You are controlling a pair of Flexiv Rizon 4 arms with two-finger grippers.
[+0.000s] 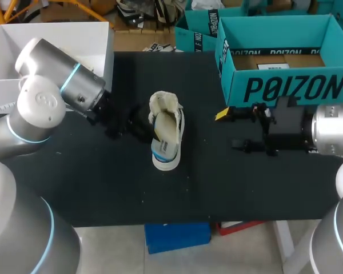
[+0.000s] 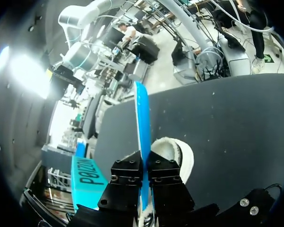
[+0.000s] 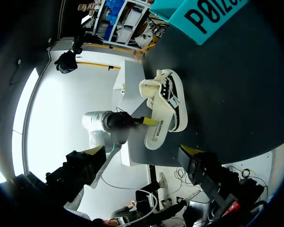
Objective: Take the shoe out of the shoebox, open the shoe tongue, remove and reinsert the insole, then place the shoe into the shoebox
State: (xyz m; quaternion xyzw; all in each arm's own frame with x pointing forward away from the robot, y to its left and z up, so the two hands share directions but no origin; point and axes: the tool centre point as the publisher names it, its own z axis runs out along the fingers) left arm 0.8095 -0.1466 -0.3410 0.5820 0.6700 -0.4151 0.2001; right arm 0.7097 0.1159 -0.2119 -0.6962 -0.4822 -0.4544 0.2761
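Head view: on the black worktop (image 1: 103,182), the open teal shoebox (image 1: 286,85) stands at the far right, while the white shoe (image 1: 166,134) lies at the middle, well apart from it and seemingly within reach of both arms. The left hand (image 2: 145,163), pinched narrow, grips what looks like the insole (image 2: 142,113) edge-on, apparently mid-swap. The right hand (image 1: 228,129) hangs wide and empty between shoe and shoebox, likely ready to steady the shoe.

Black lettering (image 1: 296,89) on shoebox (image 1: 234,64) front — inner label (image 1: 270,67) seemingly illegible.
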